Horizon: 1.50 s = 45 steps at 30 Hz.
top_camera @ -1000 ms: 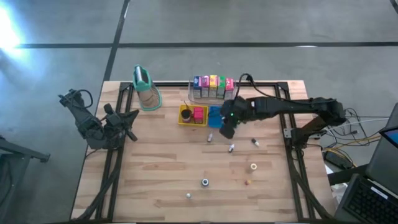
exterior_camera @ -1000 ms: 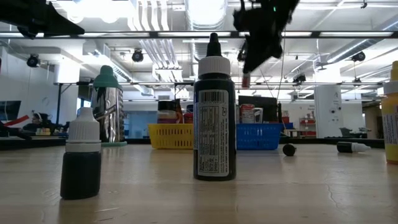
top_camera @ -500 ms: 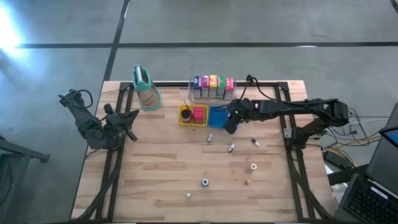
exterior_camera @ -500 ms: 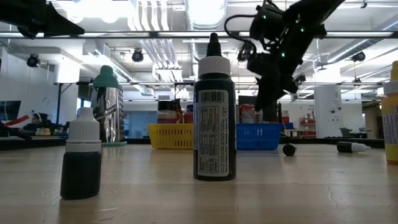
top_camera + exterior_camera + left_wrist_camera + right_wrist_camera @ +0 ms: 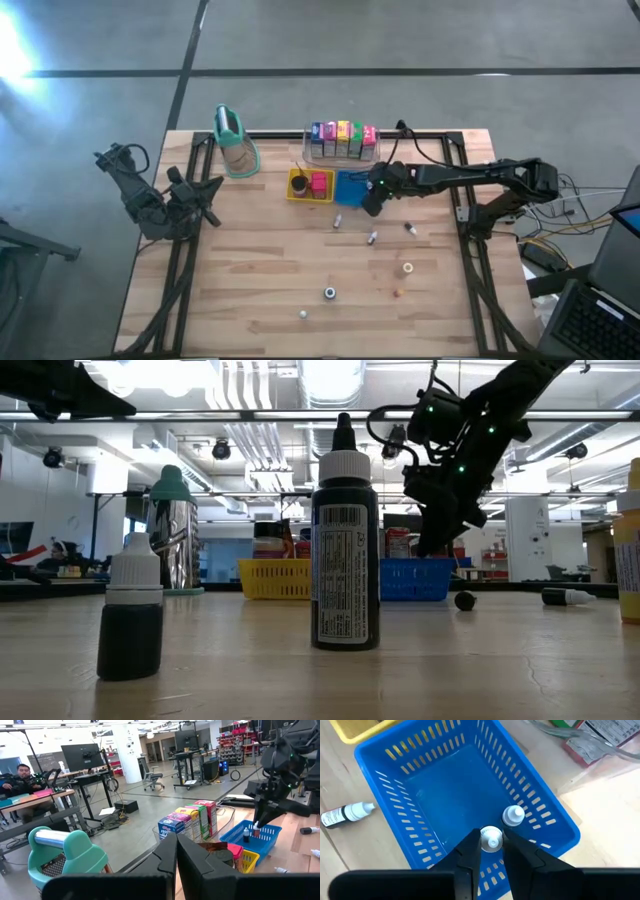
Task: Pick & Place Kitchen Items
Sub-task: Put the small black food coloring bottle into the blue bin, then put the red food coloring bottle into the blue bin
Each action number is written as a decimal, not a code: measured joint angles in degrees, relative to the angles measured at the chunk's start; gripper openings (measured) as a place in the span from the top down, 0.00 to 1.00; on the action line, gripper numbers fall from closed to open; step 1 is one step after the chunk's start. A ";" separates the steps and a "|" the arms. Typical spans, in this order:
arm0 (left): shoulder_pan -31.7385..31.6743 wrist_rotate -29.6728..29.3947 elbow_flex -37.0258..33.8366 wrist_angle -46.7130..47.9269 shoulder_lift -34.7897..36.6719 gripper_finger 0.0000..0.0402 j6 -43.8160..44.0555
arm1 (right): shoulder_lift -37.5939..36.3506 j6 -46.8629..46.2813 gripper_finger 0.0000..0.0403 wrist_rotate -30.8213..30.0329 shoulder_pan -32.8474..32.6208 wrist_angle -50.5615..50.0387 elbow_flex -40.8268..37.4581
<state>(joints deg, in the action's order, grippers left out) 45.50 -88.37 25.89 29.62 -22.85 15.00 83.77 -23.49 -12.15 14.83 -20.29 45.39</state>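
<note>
Since it lowered | right end effector [image 5: 491,851] | bottle [image 5: 491,839] inside blue basket [image 5: 410,760]

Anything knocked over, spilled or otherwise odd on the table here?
Nothing spilled. A few small bottles lie on their sides: one beside the blue basket, another farther off. The right gripper holds a bottle over that basket.

At two o'clock we see the right gripper [image 5: 256,826] holding a small bottle [image 5: 256,829] over the blue basket [image 5: 250,836].
</note>
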 joint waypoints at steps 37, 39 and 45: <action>-0.01 0.00 0.00 0.01 -0.02 0.97 0.00 | 4.94 1.47 0.69 0.04 1.31 2.05 0.34; 0.00 0.00 0.00 0.01 -0.02 0.97 0.00 | 4.72 1.79 0.68 0.06 1.31 1.58 1.06; -0.01 0.01 0.00 -0.01 -0.02 0.97 0.00 | 3.46 3.77 0.65 -0.12 1.31 -3.93 4.58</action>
<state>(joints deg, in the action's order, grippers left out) 45.50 -88.36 25.89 29.61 -22.87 15.00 87.24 -19.72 -12.28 16.14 -24.22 49.97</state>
